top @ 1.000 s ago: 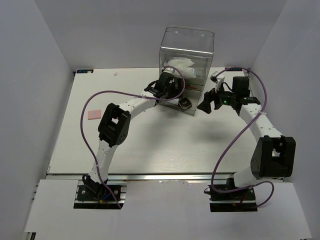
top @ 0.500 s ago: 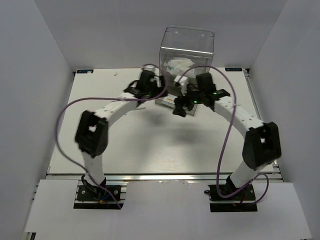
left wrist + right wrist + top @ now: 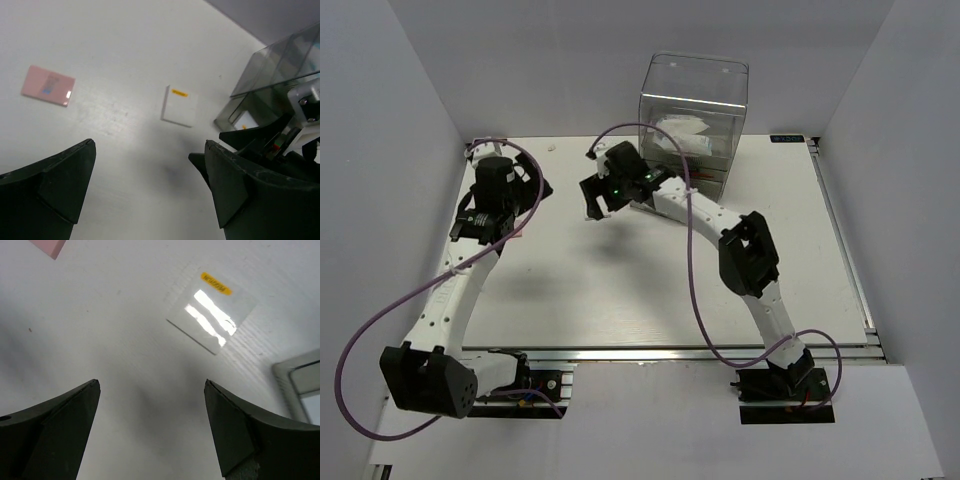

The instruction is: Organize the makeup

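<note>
In the left wrist view a pink square (image 3: 48,85) lies flat on the white table at the left. To its right lies a white flat square with an orange mark (image 3: 180,105). My left gripper (image 3: 150,144) hangs open above bare table between the two, holding nothing. The right wrist view shows the same white square (image 3: 212,320) ahead of my right gripper (image 3: 151,382), which is open and empty. From above, the left gripper (image 3: 534,188) is at the far left and the right gripper (image 3: 595,200) is left of the box. White crinkly packets (image 3: 680,135) sit inside the box.
The tall clear acrylic drawer box (image 3: 692,110) stands at the back centre of the table (image 3: 650,290); its lower corner shows in the right wrist view (image 3: 300,385). The right arm stretches across the middle of the table. White walls enclose the workspace.
Both grippers left the front of the drawer box. The left arm swung out to the far left and the right gripper crossed leftward past the box. Both stayed open.
</note>
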Controlling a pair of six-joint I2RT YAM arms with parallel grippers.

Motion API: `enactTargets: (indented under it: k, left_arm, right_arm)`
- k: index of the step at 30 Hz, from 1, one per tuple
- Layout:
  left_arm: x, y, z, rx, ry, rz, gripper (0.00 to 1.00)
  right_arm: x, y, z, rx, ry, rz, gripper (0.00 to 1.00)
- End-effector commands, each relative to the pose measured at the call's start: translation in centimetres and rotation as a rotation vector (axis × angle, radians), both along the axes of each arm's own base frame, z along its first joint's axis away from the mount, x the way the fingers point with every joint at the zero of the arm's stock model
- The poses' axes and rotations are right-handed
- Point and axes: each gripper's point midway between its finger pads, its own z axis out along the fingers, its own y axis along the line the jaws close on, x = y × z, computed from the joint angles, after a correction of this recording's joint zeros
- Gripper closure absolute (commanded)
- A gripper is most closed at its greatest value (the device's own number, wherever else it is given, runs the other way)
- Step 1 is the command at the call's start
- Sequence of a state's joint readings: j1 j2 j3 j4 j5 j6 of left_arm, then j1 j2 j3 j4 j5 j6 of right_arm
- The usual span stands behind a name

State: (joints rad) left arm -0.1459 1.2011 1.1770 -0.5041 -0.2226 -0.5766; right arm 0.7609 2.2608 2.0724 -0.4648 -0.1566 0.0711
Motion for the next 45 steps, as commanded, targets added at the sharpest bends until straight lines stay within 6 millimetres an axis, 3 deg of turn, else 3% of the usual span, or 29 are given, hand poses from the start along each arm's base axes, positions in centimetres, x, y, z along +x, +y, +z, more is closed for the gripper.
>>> enactTargets:
  k: [1, 9, 14, 20, 29, 39, 45]
  left_arm:
    - [-3.2, 1.6, -3.1, 0.039, 0.116, 0.055, 0.02]
    - [-5.9, 2.8, -3.5, 0.056, 0.116, 0.095, 0.02]
    - [-6.4, 3.0, -4.0, 0.071, 0.127, 0.096, 0.02]
    - [-6.5, 2.8, -4.4, 0.057, 0.130, 0.091, 0.02]
    - [-6.5, 2.6, -4.9, 0.037, 0.128, 0.091, 0.02]
    - [-6.7, 2.2, -5.7, 0.018, 0.137, 0.084, 0.02]
    - [-6.3, 2.1, -5.8, 0.010, 0.129, 0.081, 0.02]
  right_arm:
    - [0.5, 3.1, 2.1, 0.106, -0.002, -0.200, 0.11]
    - [5.5, 3.2, -0.9, 0.168, -0.090, -0.465, 0.11]
    - [7.6, 3.6, -2.9, 0.144, -0.165, -0.483, 0.11]
    - [8.1, 3.6, -5.6, 0.083, -0.203, -0.486, 0.11]
    - [8.0, 3.8, -7.9, 0.087, -0.171, -0.516, 0.11]
    - [7.9, 4.7, -8.3, 0.099, -0.175, -0.514, 0.11]
    - [6.6, 5.5, -8.9, 0.046, -0.165, -0.429, 0.11]
